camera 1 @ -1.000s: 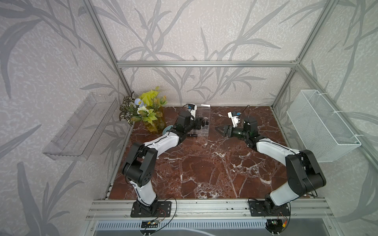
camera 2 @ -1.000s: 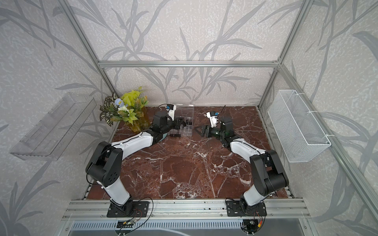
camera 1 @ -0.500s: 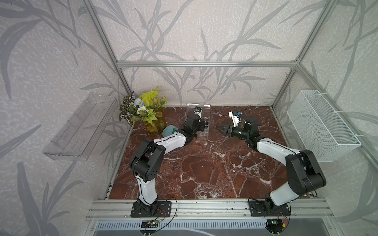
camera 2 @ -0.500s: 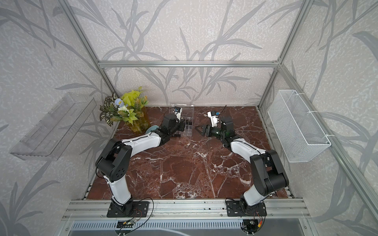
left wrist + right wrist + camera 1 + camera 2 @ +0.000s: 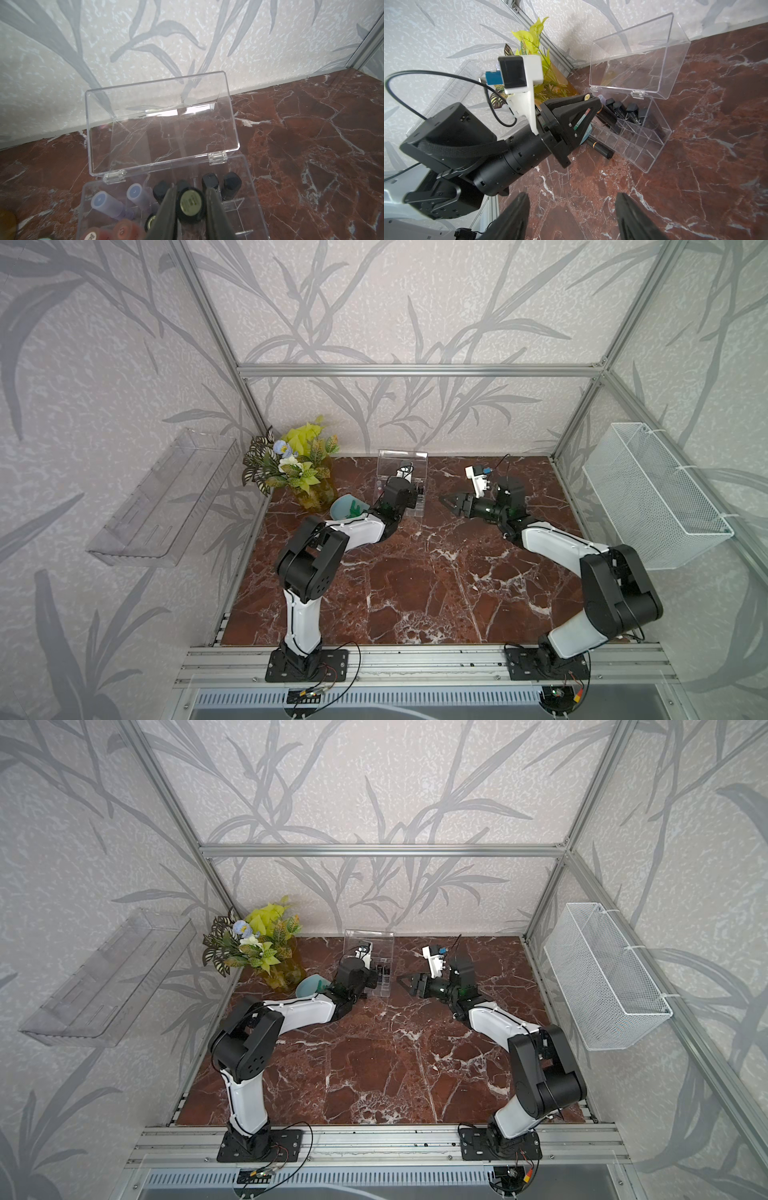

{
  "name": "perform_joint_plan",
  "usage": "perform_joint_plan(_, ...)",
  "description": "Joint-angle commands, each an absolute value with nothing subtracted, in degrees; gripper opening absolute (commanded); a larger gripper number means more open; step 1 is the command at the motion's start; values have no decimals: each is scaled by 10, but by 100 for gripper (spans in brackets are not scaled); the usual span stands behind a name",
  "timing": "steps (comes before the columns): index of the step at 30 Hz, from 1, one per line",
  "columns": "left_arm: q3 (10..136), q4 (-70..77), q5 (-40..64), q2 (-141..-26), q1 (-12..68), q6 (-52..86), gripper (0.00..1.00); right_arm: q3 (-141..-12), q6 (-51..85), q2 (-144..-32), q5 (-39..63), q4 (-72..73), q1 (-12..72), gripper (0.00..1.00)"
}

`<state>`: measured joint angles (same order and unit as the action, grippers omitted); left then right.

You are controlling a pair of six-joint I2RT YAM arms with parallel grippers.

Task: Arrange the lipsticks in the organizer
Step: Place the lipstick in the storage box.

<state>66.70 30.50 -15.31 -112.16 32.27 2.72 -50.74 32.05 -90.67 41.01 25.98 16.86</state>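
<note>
A black lipstick (image 5: 190,204) with a gold end is pinched between the jaws of the left gripper (image 5: 191,190), which hangs just above the organizer (image 5: 249,197). The organizer sits at the back of the table, its lid (image 5: 162,124) thrown open toward the wall. Its back row already holds black tubes (image 5: 209,182) and two lavender ones (image 5: 135,193), with pink ones (image 5: 122,228) nearer the wrist. Many cells on the front right side are empty. One loose tube (image 5: 600,147) lies on the table just beside the organizer.

The step in hand looks like placing: the held lipstick has to be lined up over a free cell, tipped upright and lowered before the jaws let go. The cells are narrow, so a slanted tube could catch on a divider. The loose tube would likely be next.

The right gripper (image 5: 572,195) hovers near the organizer's other side, jaws spread and empty.

The table (image 5: 415,580) is red-brown marble with white veins. A teal bowl (image 5: 345,506) and a plant (image 5: 295,464) stand beside the left arm. A clear shelf (image 5: 166,497) and a white wire basket (image 5: 652,489) hang on walls papered with grey leaves.
</note>
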Motion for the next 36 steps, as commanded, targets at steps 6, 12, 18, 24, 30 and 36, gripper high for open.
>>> perform_joint_plan(6, 676, 319, -185, -1148, 326, 24, 19, -507, 327, -907, 420, 284, 166, 69)
perform_joint_plan(12, 687, 311, -193, -1164, 325, 32, 19, -507, 329, -907, 422, 286, 167, 69)
perform_joint_plan(18, 694, 310, -187, -1174, 324, 36, 19, -508, 332, -910, 424, 287, 167, 69)
perform_joint_plan(24, 698, 304, -177, -1179, 319, 44, 20, -508, 333, -910, 427, 288, 167, 69)
perform_joint_plan(30, 691, 312, -168, -1174, 316, 48, 37, -511, 332, -911, 431, 286, 167, 69)
perform_joint_plan(36, 656, 333, -154, -1128, 317, 55, 56, -527, 336, -926, 465, 278, 168, 69)
